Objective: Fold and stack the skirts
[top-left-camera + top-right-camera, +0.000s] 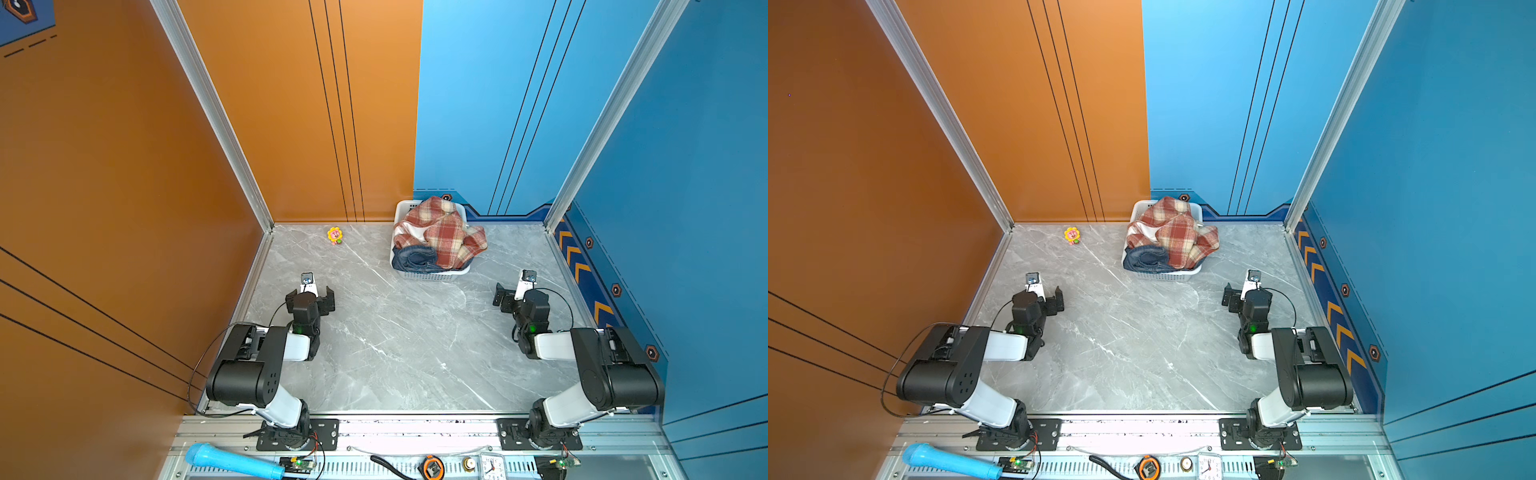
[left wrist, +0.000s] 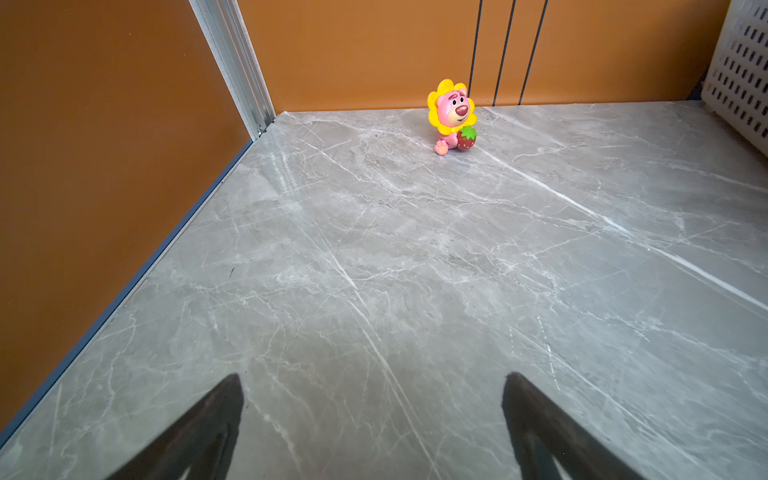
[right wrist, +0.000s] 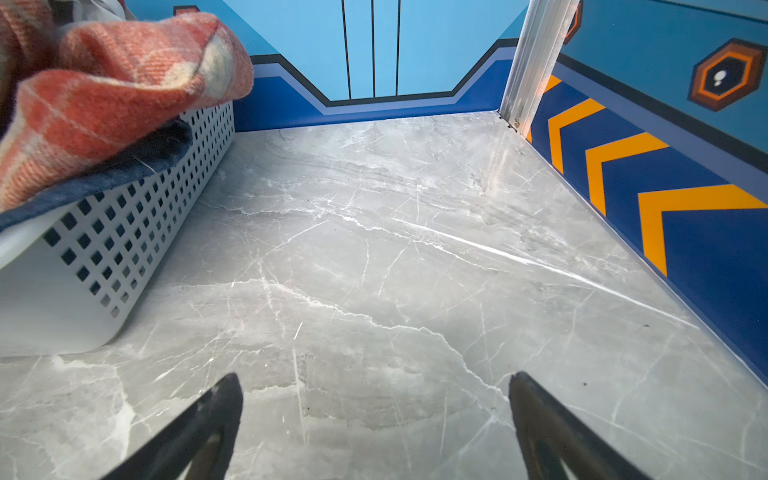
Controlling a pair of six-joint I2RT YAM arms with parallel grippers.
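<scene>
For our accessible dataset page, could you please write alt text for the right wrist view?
A red plaid skirt spills over the rim of a white perforated basket, with dark blue denim beneath it. The basket stands on a grey marble table edged by a blue wall with orange chevrons; the right gripper is open and empty in the foreground.

1. The left arm point(image 1: 249, 374) and right arm point(image 1: 615, 370) look alike: bulky black joint housings joined by smooth white link shells.
2. Each stands on a flat black base plate point(image 1: 324, 436) fixed with silver screws.
3. A thin black cable point(image 1: 199, 365) loops beside each arm.
4. A small green light point(image 1: 298, 331) glows near each wrist.
5. A white bracket carries each small wrist camera point(image 1: 307, 277).
6. The left claw point(image 2: 372, 384) and right claw point(image 3: 374, 380) have dark fingers point(image 2: 208, 424) tapering to narrow tips.
</scene>
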